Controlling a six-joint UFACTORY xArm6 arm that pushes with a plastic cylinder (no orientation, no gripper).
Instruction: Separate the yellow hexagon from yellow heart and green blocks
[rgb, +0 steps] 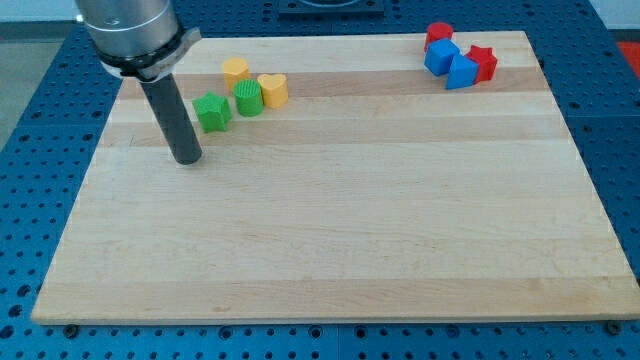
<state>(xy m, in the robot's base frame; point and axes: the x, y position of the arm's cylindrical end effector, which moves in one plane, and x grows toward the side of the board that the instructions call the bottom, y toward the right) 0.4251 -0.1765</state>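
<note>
I carry no jaws at all, only a straight dark rod, so there is nothing to open or to hold; my tip (188, 159) rests on the surface (330, 250) near its top-left corner, just to the left of and a little below the green star-like block (212, 111), apart from it.

The yellow hexagon (235, 69) sits close to the top edge, at the upper end of a tight cluster. Just below and right of it stands the green cylinder-like block (248, 97), seemingly touching or nearly so, and the yellow heart (272, 90) lies against that green block's right side. The green star-like block is at the cluster's lower left.

I judge my tip stands outside the cluster because the hexagon is hemmed in from below; a push has to start where it drives the hexagon away without dragging its neighbours.

The hexagon is squat and nearly round in outline, so I see no real long axis and cannot tell which way it faces.

Red and blue blocks (458, 58) cluster at the top-right corner, well apart.
</note>
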